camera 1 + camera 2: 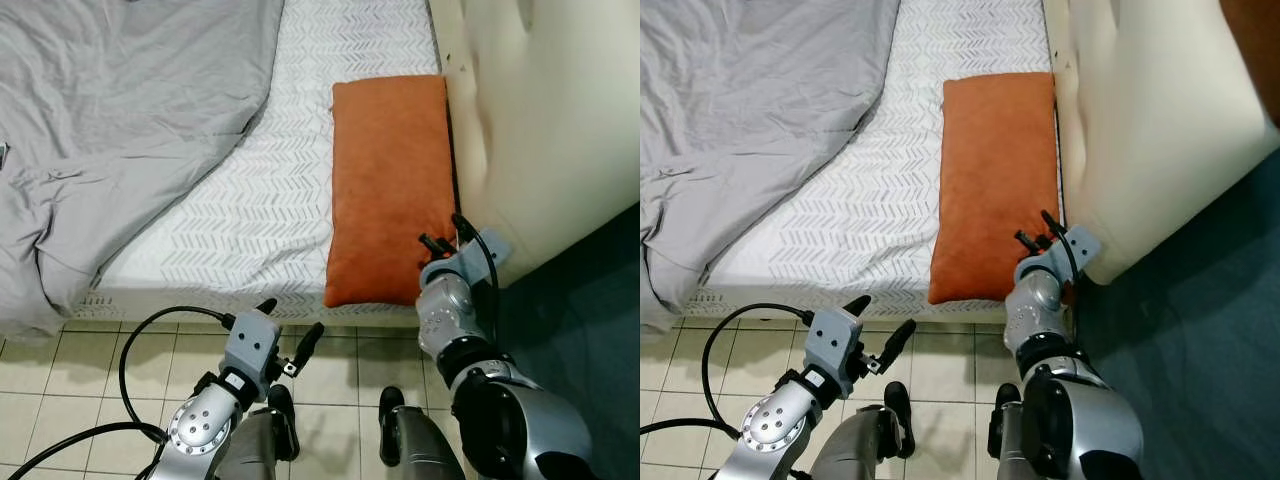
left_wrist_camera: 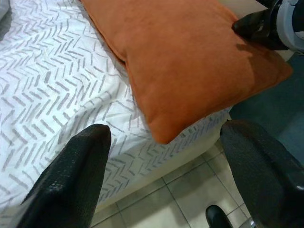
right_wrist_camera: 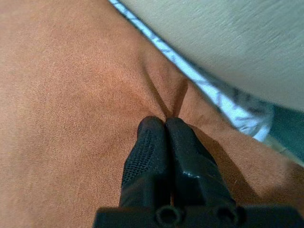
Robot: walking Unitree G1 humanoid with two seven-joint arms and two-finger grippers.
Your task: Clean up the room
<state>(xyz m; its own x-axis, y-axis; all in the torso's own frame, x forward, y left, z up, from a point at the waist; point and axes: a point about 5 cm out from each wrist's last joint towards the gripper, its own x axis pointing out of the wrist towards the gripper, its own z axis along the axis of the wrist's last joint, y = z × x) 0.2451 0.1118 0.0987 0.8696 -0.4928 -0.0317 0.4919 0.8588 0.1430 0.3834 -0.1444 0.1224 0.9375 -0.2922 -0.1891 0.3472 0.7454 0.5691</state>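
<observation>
On the near right corner of the bed's white chevron-patterned sheet [image 1: 270,190], the rectangular orange suede cushion [image 1: 390,180] lies beside the cream headboard [image 1: 540,130], the right gripper [image 3: 166,124] pinching its fabric with jaws pressed together, the left gripper [image 1: 291,335] spread and empty, and the crumpled grey duvet [image 1: 110,120] not yet straightened.

An orange pillow [image 1: 391,185] lies lengthwise on the bed [image 1: 260,200] at about one o'clock, against the cream headboard [image 1: 540,130]. A grey blanket [image 1: 110,120] is rumpled at ten o'clock. The right gripper [image 1: 436,243] touches the pillow's near corner at four o'clock. The left gripper [image 1: 290,335] hovers spread over the tiled floor [image 1: 60,380] at six o'clock.
</observation>
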